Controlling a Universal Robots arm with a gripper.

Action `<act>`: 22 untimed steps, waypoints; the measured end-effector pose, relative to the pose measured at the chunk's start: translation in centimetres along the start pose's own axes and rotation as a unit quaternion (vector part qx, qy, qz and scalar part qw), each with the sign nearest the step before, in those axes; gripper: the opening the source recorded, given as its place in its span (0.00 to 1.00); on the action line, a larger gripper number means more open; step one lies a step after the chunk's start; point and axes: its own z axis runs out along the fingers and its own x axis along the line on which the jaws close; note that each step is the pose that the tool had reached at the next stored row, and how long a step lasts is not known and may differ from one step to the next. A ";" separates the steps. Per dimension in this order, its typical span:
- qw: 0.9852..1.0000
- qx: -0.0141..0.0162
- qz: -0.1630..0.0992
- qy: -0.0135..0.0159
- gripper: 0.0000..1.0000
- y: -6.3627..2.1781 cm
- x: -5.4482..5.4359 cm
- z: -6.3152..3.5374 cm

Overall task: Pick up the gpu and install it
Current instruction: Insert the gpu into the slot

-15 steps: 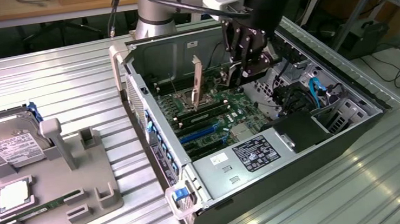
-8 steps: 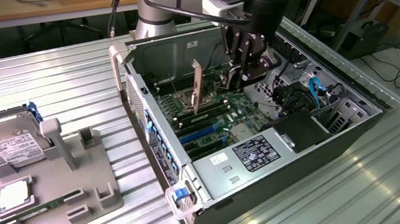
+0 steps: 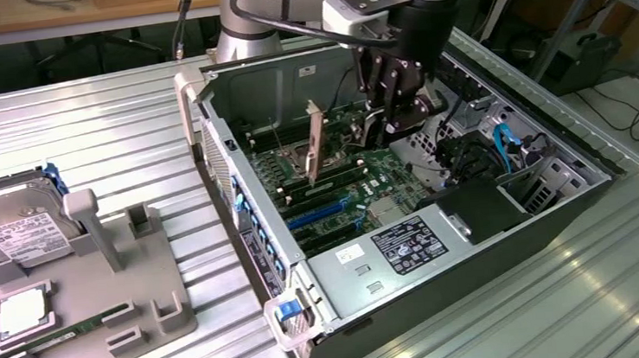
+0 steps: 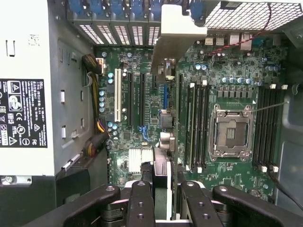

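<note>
While the arm reaches down into the open computer case (image 3: pixel 418 248), we note the pincer (image 3: pixel 398 120) pinching the gpu (image 3: pixel 316 144) by one end, its fingers (image 4: pixel 142 203) closed on the card's edge. The gpu stands on edge above the motherboard (image 4: pixel 227 61), its silver bracket (image 4: pixel 177 35) toward the case's rear slot covers. On the surface (image 3: pixel 96 138) at the exterior view's left, a grey holder (image 3: pixel 86 286) carries a hard drive (image 3: pixel 17 227) and a green memory stick (image 3: pixel 66 333).
</note>
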 end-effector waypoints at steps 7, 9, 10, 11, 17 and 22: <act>1.000 0.000 -0.001 0.000 0.27 0.10 0.2 0.47; 1.000 0.000 -0.001 0.000 0.27 0.13 0.2 0.60; 1.000 0.000 -0.001 0.000 0.27 0.14 0.3 0.66; 1.000 0.000 -0.001 0.000 0.27 0.15 0.3 0.73; 1.000 0.000 -0.002 0.000 0.27 0.23 0.5 1.10; 1.000 0.000 -0.002 0.000 0.27 0.33 0.6 1.43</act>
